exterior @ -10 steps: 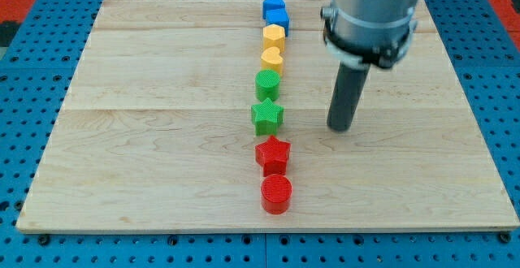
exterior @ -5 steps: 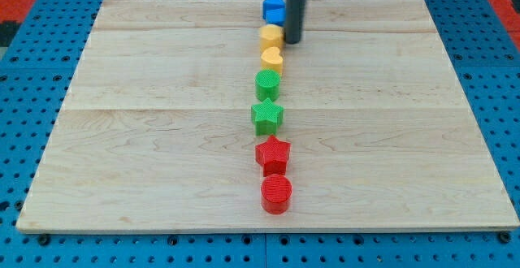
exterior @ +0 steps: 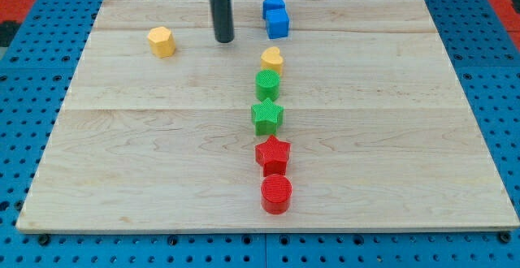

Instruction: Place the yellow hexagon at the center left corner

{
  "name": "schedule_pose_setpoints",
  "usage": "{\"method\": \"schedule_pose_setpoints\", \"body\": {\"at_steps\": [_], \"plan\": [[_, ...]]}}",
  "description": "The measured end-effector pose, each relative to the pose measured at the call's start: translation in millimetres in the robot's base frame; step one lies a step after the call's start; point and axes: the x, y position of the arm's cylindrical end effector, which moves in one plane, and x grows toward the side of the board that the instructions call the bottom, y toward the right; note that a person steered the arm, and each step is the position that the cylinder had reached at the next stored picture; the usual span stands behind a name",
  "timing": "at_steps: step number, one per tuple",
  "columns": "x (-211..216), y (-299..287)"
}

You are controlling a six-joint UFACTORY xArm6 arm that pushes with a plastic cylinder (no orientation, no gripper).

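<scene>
The yellow hexagon (exterior: 162, 41) lies on the wooden board (exterior: 390, 138) at the upper left, apart from the other blocks. My tip (exterior: 224, 40) rests on the board to the right of the hexagon, with a clear gap between them. It stands left of the two blue blocks (exterior: 276, 16).
A column of blocks runs down the board's middle: two blue blocks at the top, a yellow heart (exterior: 271, 58), a green round block (exterior: 267, 84), a green star (exterior: 266, 115), a red star (exterior: 273, 153), a red cylinder (exterior: 276, 193). A blue pegboard surrounds the board.
The tip came from the right of the column to the yellow hexagon's right side, then swept left. The hexagon left the column and slid far to the left.
</scene>
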Motion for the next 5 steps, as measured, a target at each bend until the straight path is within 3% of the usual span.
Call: {"method": "schedule_pose_setpoints", "body": {"at_steps": [2, 3, 5], "plan": [[-4.9, -77.8], [-3.9, -83.9], [29.0, -128.8]]}}
